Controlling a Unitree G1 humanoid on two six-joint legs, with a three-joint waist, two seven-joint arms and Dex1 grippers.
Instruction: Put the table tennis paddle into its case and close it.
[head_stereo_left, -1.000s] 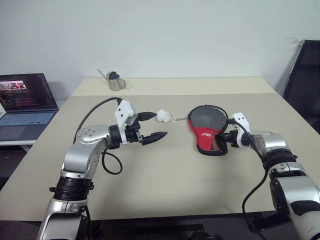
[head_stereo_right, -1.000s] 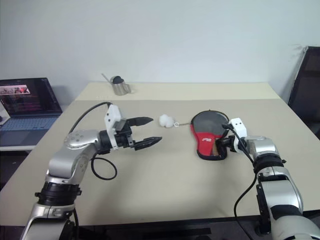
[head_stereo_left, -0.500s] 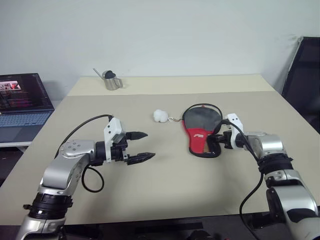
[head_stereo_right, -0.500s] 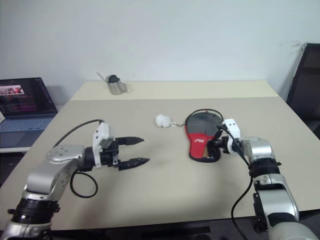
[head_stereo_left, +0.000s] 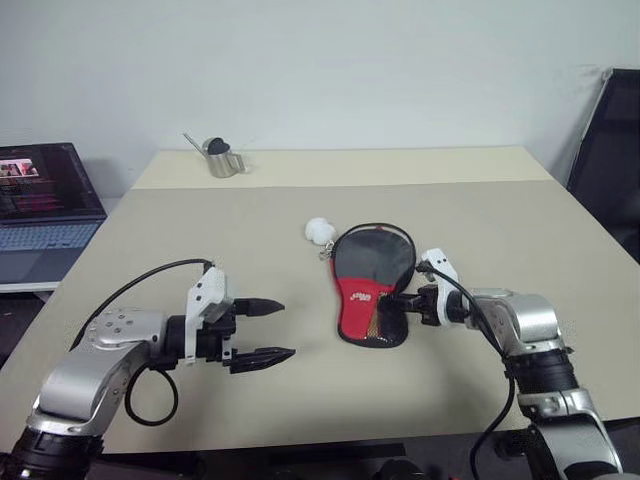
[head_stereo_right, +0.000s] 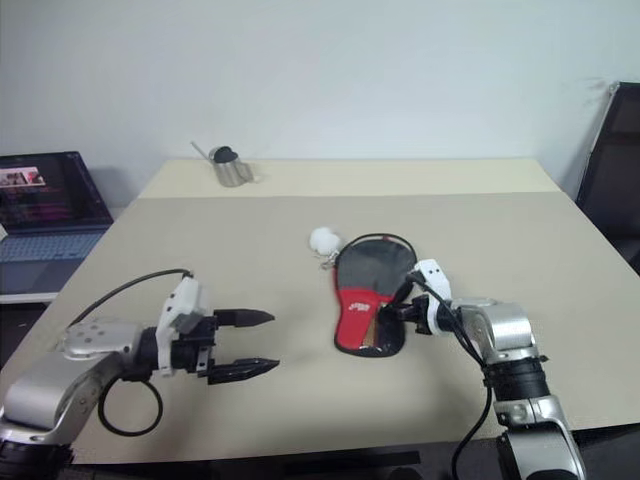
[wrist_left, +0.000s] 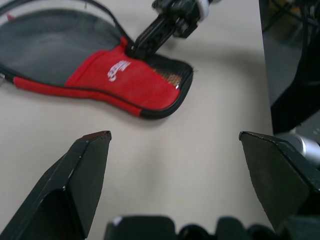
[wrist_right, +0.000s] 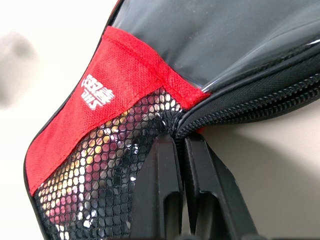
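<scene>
Head views: the case (head_stereo_left: 366, 288) lies mid-table, long axis running toward the robot, nearer the right gripper (head_stereo_left: 396, 303), pinched shut on its edge; both have shifted leftward since earlier. Left wrist view: the left gripper (wrist_left: 172, 175) gapes wide, well apart. Right wrist view: paddle probably inside.

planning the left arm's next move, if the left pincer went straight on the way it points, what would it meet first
Probably the case. The open left pincer points across the bare table toward the case's narrow mesh end, where the right pincer is shut on its edge. Depth is unclear, so it might pass just in front.
</scene>
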